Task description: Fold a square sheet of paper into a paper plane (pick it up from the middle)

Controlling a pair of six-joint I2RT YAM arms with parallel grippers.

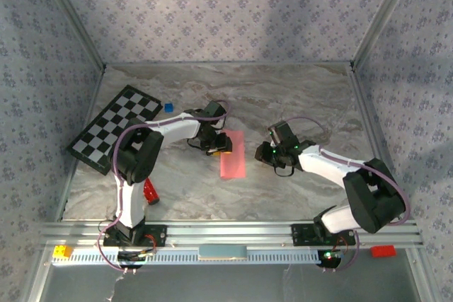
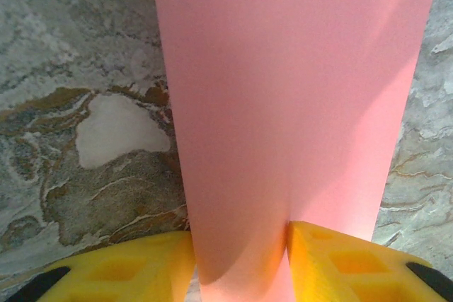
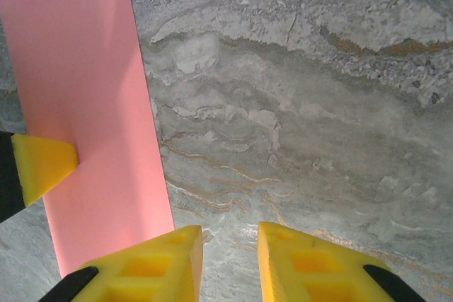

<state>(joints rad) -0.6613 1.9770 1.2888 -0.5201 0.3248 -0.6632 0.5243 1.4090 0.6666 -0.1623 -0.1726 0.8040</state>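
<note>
The square sheet of paper is salmon pink and lies mid-table as a long narrow rectangle, not in the form of a paper plane. My left gripper is at its far left edge. In the left wrist view the yellow fingers are apart with part of the sheet between them, so the left gripper is not shut on it. My right gripper stands just right of the sheet. Its jaws are a little apart over bare marble, and the right gripper holds nothing. The sheet lies to its left.
A black-and-white checkerboard lies at the far left with a tiny blue cube beside it. A red glittery bar lies near the left arm's base. Patterned walls close three sides. Small yellow and red bricks sit on the front rail.
</note>
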